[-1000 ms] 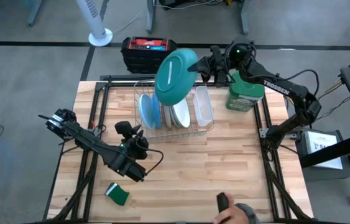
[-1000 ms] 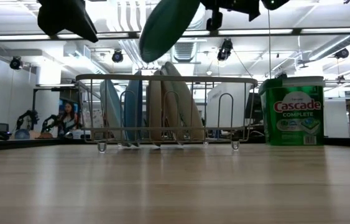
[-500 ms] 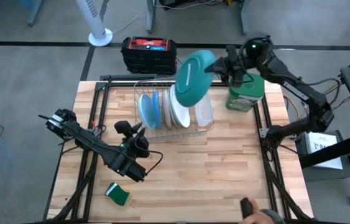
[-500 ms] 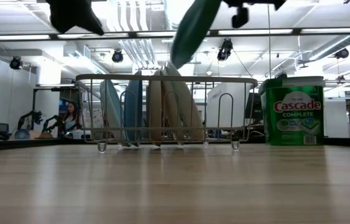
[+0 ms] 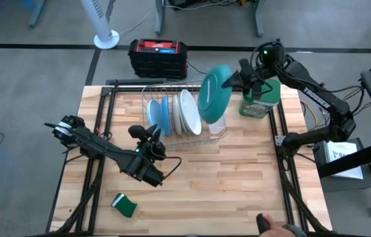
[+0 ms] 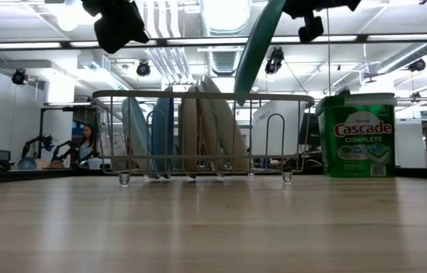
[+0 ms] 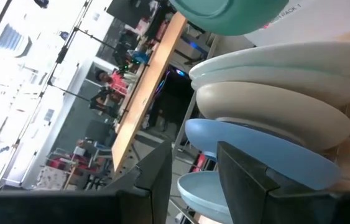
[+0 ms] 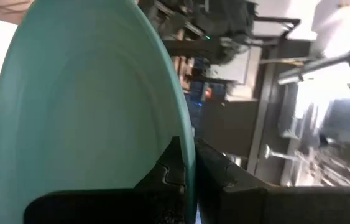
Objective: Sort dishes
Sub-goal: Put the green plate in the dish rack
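Wooden counter (image 5: 238, 184) bearing a wire rack (image 5: 219, 135), with plates stood on edge in its slots for sorting by size. Left end effector (image 5: 151, 137) hovering partly open and empty near the light blue plates (image 5: 158, 117). Right end effector (image 5: 239, 78) clamped on the teal plate's (image 5: 213, 92) rim, holding it tilted above the rack's right end, presumably for slotting in.

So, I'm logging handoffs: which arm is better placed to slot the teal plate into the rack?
The right. The right gripper is shut on the teal plate, holding it above the dish rack at its right end. The left gripper hangs empty in front of the rack.
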You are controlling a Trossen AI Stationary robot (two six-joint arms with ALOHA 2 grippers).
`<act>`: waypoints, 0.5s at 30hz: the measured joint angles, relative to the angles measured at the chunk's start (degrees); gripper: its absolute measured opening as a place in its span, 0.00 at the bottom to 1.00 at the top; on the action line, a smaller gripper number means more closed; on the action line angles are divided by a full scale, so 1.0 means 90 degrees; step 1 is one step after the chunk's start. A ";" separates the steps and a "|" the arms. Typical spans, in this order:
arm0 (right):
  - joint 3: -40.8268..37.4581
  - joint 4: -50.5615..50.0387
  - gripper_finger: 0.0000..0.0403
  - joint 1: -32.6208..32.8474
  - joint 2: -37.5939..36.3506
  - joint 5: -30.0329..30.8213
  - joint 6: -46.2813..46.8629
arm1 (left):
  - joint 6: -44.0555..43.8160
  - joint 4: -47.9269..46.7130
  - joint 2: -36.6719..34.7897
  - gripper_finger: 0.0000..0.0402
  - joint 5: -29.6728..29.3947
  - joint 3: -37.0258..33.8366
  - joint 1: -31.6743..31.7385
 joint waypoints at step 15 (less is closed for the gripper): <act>0.0000 -0.0874 0.00 0.0011 0.1125 0.0052 -0.1067 | -0.0024 0.0095 0.0000 0.29 0.0126 0.0000 0.0010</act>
